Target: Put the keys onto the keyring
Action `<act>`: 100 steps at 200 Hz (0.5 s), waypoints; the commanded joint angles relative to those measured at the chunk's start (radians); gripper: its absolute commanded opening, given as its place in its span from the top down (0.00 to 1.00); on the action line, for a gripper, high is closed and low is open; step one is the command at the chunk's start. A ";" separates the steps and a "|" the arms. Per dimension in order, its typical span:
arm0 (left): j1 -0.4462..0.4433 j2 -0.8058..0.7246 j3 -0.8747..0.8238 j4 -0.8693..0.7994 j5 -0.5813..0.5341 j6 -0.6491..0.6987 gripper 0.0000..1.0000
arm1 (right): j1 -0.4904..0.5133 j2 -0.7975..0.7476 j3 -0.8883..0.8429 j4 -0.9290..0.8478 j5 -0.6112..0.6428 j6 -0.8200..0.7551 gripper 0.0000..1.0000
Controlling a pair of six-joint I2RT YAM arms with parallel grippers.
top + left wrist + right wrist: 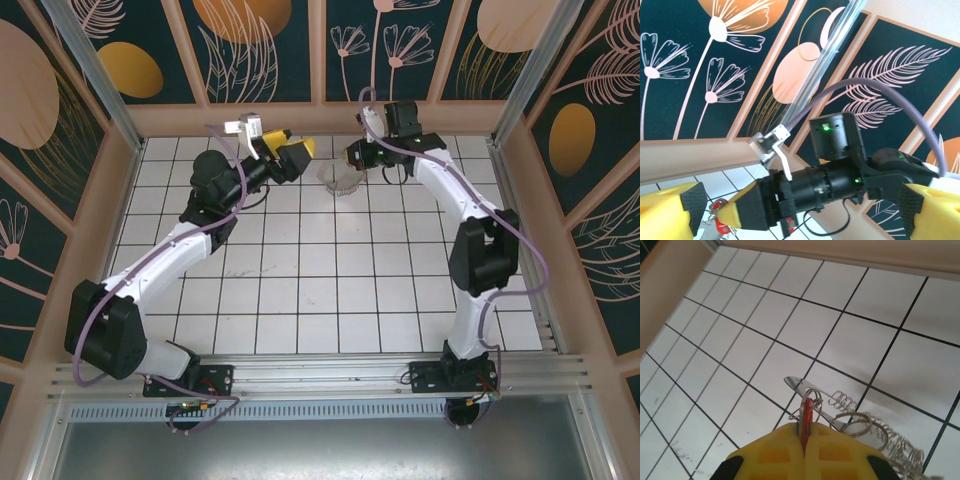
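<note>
Keyring (809,412): red, silver rings (855,422) attached | right tool (804,440) pinching it | left tool (292,150) released

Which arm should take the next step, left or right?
Right, probably. The right gripper is shut on the red piece, with the keyring and a key hanging from it. The left gripper is open, empty and facing it.

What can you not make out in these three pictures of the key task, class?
Top view: the keyring bundle is too small to tell whether any key is threaded.
Right wrist view: the red piece disappears inside the shut right claw.
Right wrist view: the wire coil blurs out towards the bottom edge.
</note>
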 commanded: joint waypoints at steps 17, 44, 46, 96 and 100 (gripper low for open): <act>0.007 -0.035 -0.021 -0.032 -0.036 0.033 0.02 | 0.012 0.010 -0.037 0.026 -0.017 0.001 1.00; 0.007 -0.033 -0.027 -0.026 -0.033 0.027 0.01 | 0.046 -0.078 -0.280 0.175 -0.037 0.072 1.00; 0.007 -0.032 -0.027 -0.025 -0.033 0.027 0.01 | 0.048 -0.083 -0.296 0.187 -0.038 0.076 1.00; 0.007 -0.021 -0.043 0.008 -0.015 -0.007 0.01 | 0.120 -0.171 -0.540 0.311 -0.020 0.155 1.00; 0.007 -0.020 -0.047 0.010 -0.015 -0.011 0.01 | 0.123 -0.174 -0.554 0.318 -0.020 0.162 1.00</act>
